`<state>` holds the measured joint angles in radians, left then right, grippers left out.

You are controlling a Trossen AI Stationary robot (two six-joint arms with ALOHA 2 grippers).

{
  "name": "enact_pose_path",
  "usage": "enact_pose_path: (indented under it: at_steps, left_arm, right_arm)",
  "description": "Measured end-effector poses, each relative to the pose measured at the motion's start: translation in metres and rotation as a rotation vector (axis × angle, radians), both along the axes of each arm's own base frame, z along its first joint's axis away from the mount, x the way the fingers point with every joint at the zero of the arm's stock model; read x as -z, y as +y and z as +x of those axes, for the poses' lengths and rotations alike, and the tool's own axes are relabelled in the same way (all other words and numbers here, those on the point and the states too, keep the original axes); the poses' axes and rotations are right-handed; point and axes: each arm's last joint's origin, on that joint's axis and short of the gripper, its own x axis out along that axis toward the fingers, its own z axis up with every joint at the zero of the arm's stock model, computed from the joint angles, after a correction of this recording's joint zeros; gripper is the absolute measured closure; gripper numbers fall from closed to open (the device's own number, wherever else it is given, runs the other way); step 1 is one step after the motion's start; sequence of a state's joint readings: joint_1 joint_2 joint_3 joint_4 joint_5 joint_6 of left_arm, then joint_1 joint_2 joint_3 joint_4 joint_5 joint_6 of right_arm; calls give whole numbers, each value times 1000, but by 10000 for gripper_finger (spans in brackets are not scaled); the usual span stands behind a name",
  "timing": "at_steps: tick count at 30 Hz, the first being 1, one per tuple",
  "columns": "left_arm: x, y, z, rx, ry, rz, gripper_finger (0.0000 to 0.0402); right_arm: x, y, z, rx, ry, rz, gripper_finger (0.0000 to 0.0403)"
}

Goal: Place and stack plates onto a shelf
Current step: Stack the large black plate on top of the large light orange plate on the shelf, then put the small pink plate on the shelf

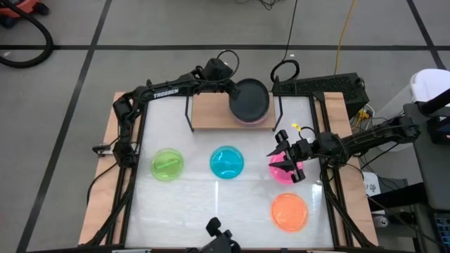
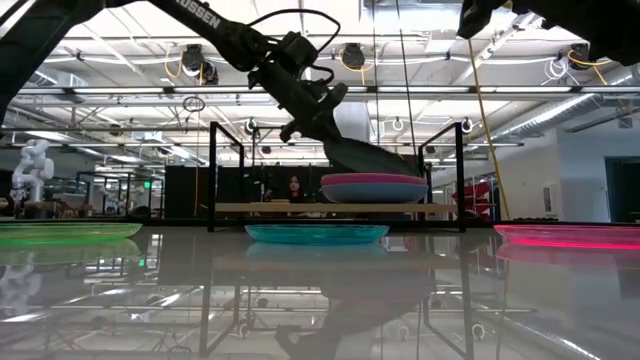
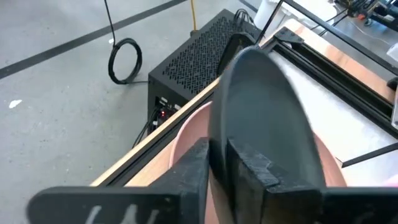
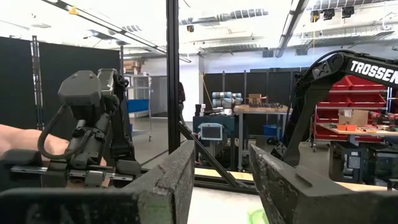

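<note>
My left gripper [image 1: 232, 90] reaches over the shelf [image 1: 211, 112] at the table's far side, shut on a black plate [image 1: 252, 98]. The plate hangs tilted over a stack on the shelf board [image 2: 300, 208]: a salmon plate [image 3: 186, 134] lying on a blue one [image 2: 373, 191]. My right gripper [image 1: 288, 160] hovers open above the pink plate [image 1: 281, 174] near the table's right side and touches nothing. The green plate [image 1: 167, 164], cyan plate [image 1: 227, 161] and orange plate [image 1: 290, 211] lie flat on the white tabletop. My left gripper pinches the black plate's rim [image 3: 219, 134] between its two fingers [image 3: 249, 165], coming from the table's left and slanting downward. The plate [image 2: 372, 158] is tilted, with its held edge high. Its far edge dips to the stack; whether it touches there I cannot tell.
Thin black uprights [image 2: 211, 175] frame the shelf at both ends. A black perforated box [image 1: 320, 86] sits behind the table's far right corner. Open tabletop lies between the plates and along the near left edge [image 1: 162, 218].
</note>
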<state>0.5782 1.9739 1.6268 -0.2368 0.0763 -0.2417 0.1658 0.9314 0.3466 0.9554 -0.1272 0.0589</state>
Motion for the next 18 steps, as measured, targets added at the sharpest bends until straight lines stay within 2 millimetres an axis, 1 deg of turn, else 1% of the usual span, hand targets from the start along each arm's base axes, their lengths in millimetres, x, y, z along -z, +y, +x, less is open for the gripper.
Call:
enact_pose_path:
  at_steps: [6, 9, 11, 13, 14, 16, 18]
  left_arm:
    - [0, 0, 0, 1, -3, 2, 298]
    - [0, 0, 0, 9, 2, 10, 288]
    - [-4, -2, -2, 16, 11, 16, 286]
    - [-15, -4, -6, 36, -6, 43, 286]
    - [-24, -7, -9, 56, -23, 53, 286]
    - [-45, -14, -17, 104, -69, 83, 286]
    - [-71, -26, -26, 161, -114, 137, 286]
  right_arm:
    - [0, 0, 0, 0, 3, 0, 268]
    - [0, 0, 0, 0, 3, 0, 268]
    - [1, 0, 0, 0, 7, -1, 268]
    - [2, 0, 0, -1, 19, -1, 268]
    - [2, 0, 1, -1, 24, 0, 268]
    - [3, 0, 1, -2, 31, 1, 268]
    - [4, 0, 1, -2, 40, 0, 268]
